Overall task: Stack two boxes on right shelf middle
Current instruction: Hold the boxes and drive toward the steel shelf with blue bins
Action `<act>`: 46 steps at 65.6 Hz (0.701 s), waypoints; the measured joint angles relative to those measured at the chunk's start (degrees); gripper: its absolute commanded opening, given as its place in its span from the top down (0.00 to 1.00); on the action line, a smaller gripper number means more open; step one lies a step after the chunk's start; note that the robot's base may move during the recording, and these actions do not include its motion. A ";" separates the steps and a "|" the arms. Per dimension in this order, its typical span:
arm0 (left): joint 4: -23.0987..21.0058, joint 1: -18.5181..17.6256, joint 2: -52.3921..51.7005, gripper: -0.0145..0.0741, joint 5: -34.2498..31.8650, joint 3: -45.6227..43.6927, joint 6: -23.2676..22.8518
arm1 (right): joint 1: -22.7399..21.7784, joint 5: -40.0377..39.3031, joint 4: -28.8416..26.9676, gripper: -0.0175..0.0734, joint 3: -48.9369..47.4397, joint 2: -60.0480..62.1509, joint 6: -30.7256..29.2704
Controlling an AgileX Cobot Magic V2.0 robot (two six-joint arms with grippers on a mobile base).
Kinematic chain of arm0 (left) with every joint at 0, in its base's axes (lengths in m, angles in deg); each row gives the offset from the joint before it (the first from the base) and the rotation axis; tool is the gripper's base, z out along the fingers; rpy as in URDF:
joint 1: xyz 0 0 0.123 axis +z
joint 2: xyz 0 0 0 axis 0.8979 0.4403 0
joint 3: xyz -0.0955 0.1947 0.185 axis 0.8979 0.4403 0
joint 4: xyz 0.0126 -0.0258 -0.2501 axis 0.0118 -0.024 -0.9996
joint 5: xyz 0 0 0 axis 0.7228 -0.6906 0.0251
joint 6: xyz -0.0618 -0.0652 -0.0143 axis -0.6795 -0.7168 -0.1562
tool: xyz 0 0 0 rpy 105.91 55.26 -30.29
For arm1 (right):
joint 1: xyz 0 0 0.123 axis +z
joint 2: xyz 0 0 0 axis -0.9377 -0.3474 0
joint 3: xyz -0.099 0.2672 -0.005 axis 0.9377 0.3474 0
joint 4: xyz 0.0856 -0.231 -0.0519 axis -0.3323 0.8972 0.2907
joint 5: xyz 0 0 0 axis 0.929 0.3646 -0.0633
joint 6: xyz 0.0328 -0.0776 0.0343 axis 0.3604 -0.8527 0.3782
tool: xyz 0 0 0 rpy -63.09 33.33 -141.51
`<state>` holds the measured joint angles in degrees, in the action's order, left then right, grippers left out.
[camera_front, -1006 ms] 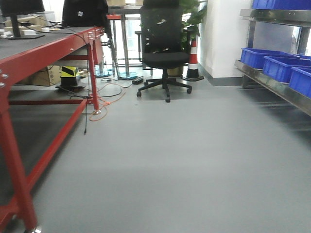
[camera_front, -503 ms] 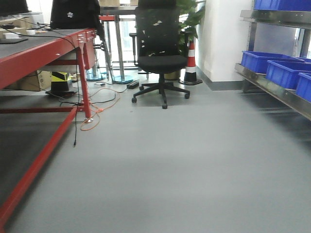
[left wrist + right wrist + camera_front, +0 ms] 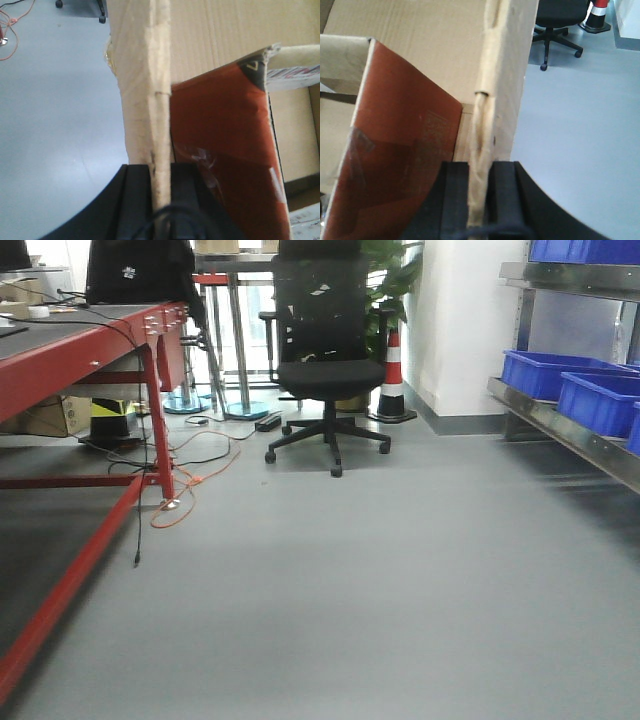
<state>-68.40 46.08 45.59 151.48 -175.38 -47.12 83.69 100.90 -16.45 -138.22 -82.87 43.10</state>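
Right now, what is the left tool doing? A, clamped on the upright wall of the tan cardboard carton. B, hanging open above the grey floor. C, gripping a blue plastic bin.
A: in the left wrist view, the left tool is shut on either side of the wall edge of the tan corrugated cardboard carton.

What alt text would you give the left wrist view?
The left end effector clamps the upright tan wall of an open cardboard box from both sides. Inside the box sits a reddish-brown panel with clear tape on it; grey floor and an orange cable show to the left.
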 measured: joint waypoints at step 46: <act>0.11 0.00 0.00 0.96 0.00 0.00 -0.12 | 0.00 0.00 0.00 0.98 0.00 0.00 0.00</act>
<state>-68.28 46.08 45.59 151.48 -175.38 -47.24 83.69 100.90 -16.45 -138.22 -82.87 43.10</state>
